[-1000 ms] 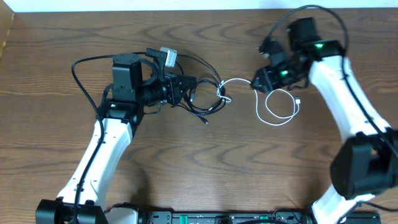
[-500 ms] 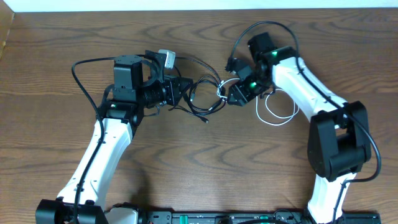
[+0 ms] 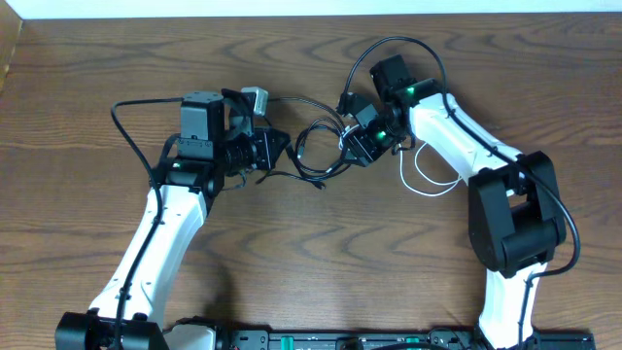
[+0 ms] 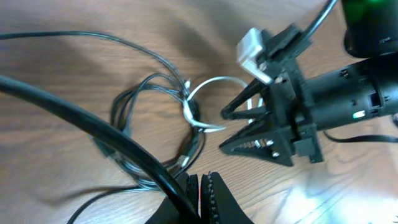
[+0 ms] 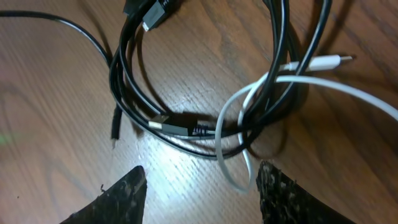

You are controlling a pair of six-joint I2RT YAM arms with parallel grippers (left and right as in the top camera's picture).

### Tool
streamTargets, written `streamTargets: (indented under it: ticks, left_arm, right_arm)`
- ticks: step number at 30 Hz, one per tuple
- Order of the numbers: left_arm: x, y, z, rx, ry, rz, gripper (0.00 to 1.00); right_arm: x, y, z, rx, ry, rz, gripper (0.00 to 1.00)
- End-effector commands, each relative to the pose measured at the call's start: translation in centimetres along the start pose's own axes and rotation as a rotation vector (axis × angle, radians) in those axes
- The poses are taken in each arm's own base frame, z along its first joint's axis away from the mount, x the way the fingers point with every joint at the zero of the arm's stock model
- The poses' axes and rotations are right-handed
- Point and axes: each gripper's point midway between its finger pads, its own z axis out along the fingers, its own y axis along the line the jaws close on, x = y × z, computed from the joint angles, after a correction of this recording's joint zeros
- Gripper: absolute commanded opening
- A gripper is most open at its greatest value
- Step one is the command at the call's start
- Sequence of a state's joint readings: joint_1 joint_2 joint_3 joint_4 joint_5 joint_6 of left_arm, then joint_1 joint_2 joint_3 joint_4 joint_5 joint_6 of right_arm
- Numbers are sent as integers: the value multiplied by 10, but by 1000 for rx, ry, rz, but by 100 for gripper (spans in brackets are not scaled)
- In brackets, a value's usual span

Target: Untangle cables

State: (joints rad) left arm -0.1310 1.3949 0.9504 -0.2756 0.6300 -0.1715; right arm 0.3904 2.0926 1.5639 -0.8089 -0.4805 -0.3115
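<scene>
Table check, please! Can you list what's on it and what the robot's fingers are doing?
Surface: brown wooden table.
Job's things: black cords looped in a tangle, white cord threaded through it.
Clutter: nothing seen.
Fingers: left gripper shut, whether on a cord cannot be told; right gripper open above the tangle, holding nothing.
Cables: thick black arm cable close by the left gripper.
Surroundings: pale strip past the far edge.

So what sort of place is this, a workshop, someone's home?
Probably a robotics lab or test bench. Two white-and-black jointed robot arms, left and right, reach over a dark wood-grain table, with a tangle of thin black and white cords between them.
</scene>
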Motion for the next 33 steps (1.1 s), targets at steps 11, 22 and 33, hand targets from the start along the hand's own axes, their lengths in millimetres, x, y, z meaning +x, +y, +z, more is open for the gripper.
streamTargets:
  ticks: [11,22,33]
  left_arm:
    - [3,14,-5,-96,3,32,8]
    - [11,16,-6,-103,33,14,8]
    - [12,16,-6,-104,37,11,8]
  right_arm:
    - [1,4,19,-38,5,-28,53]
    - [4,4,20,-34,17,9,1]
    - [26,-8,18,46,113,67,35]
